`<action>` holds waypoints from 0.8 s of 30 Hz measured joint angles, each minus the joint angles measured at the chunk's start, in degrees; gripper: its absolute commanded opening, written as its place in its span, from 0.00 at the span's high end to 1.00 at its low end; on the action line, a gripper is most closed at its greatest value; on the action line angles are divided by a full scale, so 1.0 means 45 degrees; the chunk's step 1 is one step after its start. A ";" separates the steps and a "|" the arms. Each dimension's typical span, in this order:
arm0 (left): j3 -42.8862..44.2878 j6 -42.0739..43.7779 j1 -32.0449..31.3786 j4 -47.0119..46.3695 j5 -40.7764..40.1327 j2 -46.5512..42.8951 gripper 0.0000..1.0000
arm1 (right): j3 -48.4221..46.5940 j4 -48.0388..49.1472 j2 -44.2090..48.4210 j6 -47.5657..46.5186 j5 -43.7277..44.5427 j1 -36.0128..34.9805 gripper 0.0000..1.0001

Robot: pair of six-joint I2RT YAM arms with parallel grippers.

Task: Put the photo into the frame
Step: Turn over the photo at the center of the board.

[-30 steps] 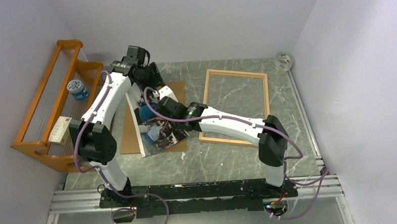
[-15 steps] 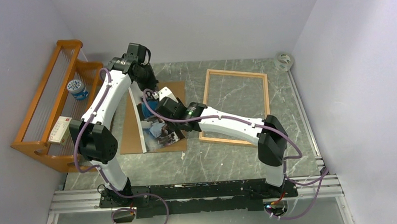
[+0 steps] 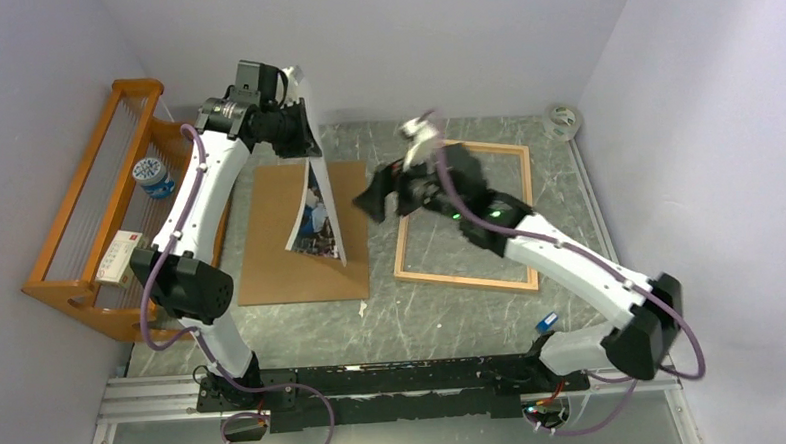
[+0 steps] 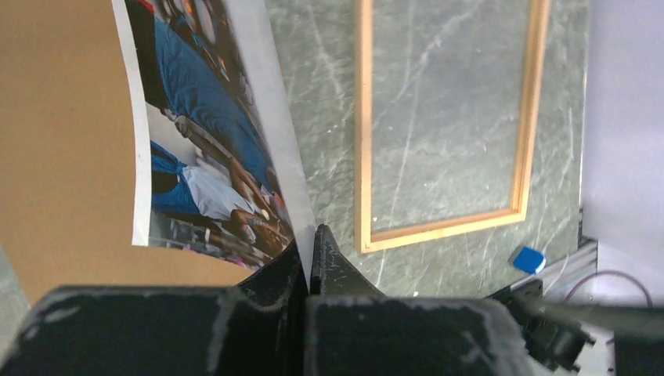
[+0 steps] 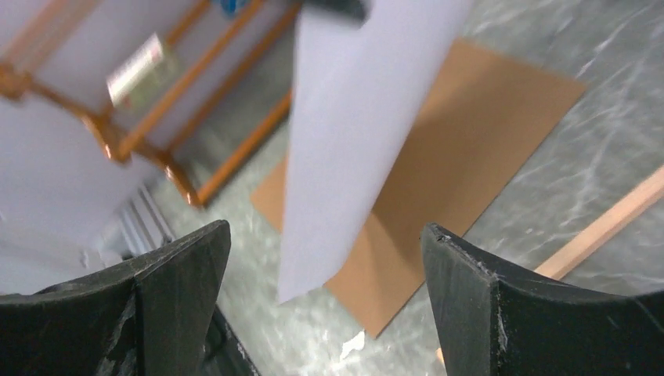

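Photo [image 3: 317,213] is off the table, hanging by one edge from the left end effector [image 4: 311,247], which is pinched tight on the white border. The print curls as it hangs, with its white back turned toward the right arm. Its lower edge dips over the brown board [image 3: 270,252]; I cannot tell whether it touches.

The board lies flat on the left half of the table [image 3: 443,320]. The frame [image 3: 452,279] lies flat just right of the board, toward the far right corner, with marbled tabletop showing through it.

Right end effector [image 5: 325,229] is raised above the frame's left rail, jaws spread wide and gripping nothing, facing the print's back.

Orange rack [image 3: 89,225] stands along the table's left edge. Tape roll [image 3: 563,120] sits at the far right corner.
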State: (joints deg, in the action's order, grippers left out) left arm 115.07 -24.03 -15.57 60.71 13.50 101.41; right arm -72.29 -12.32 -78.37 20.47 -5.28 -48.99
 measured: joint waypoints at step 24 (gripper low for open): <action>0.0583 0.7203 -0.0384 -0.0515 0.7310 -0.6819 0.97 | 0.0457 0.5450 0.1409 0.3555 -0.3648 0.5406 0.01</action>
State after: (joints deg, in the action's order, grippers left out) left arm 117.69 8.38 -17.30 58.39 46.39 70.72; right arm -70.24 12.21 -72.03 36.47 -21.69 -24.67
